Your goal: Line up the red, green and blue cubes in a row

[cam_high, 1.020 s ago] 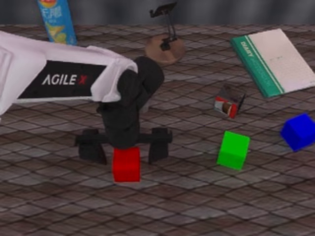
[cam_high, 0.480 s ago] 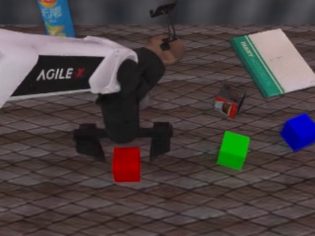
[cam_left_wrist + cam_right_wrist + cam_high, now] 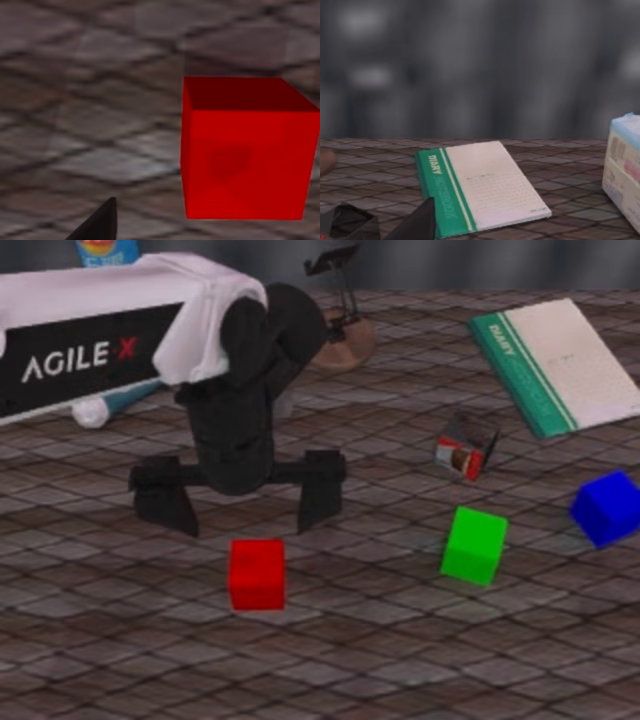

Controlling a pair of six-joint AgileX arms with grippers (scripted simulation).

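Note:
The red cube (image 3: 257, 574) rests on the table at the front left, and it fills much of the left wrist view (image 3: 245, 150). My left gripper (image 3: 243, 508) hangs open just behind and above it, its fingers (image 3: 165, 505) spread wider than the cube and touching nothing. The green cube (image 3: 474, 545) sits to the right of the red one. Farther right, near the table's right edge, lies the blue cube (image 3: 606, 507). My right arm is outside the top view. Its wrist view shows one dark fingertip (image 3: 422, 222), set wide and holding nothing.
A small red-and-white box (image 3: 466, 452) lies behind the green cube. A green-edged diary (image 3: 560, 360) sits at the back right, also seen as a diary (image 3: 485, 192) in the right wrist view. A round wooden stand (image 3: 335, 338) and a blue snack can (image 3: 105, 252) stand at the back. A pale packet (image 3: 622, 170) is nearby.
My left gripper has lifted and drawn back from the red cube, staying open. The cube stays where it was on the table, and the green and blue cubes have not moved.

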